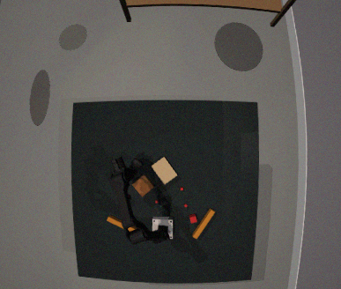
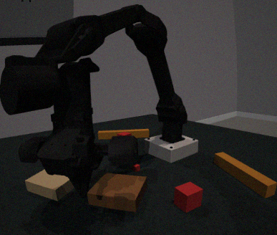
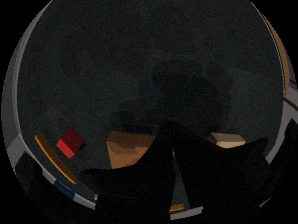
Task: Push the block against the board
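The brown square block lies flat. The pale tan board lies beside it, and a narrow gap separates them in the top view. My gripper is shut and holds nothing. In the exterior view its dark fingertips point down near the block's left side, between block and board. Whether they touch either part is too dark to tell. The arm and fingers hide part of the board in the exterior view and part of the block in the wrist view.
A red cube stands beside the block, off to the right in the exterior view. Another red cube stands by an orange bar. A second orange bar and small red cubes lie around the white arm base.
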`<action>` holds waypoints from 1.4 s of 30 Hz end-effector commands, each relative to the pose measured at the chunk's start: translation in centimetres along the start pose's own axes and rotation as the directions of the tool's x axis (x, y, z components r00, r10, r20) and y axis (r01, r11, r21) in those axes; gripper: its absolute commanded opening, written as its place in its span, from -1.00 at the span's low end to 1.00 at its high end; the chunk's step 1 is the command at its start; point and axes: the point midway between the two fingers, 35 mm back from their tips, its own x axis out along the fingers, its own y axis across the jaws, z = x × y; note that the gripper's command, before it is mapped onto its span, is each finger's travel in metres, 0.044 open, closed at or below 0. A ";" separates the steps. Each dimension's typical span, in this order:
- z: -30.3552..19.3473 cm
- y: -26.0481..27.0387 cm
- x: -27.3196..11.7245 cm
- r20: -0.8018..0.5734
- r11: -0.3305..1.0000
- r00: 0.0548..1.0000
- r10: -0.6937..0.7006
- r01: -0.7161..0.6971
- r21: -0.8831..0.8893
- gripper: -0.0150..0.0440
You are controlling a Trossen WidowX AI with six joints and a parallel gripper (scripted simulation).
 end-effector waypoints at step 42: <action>-3.5 9.9 -0.1 -0.008 0.053 1.000 0.009 0.007 0.999 -0.49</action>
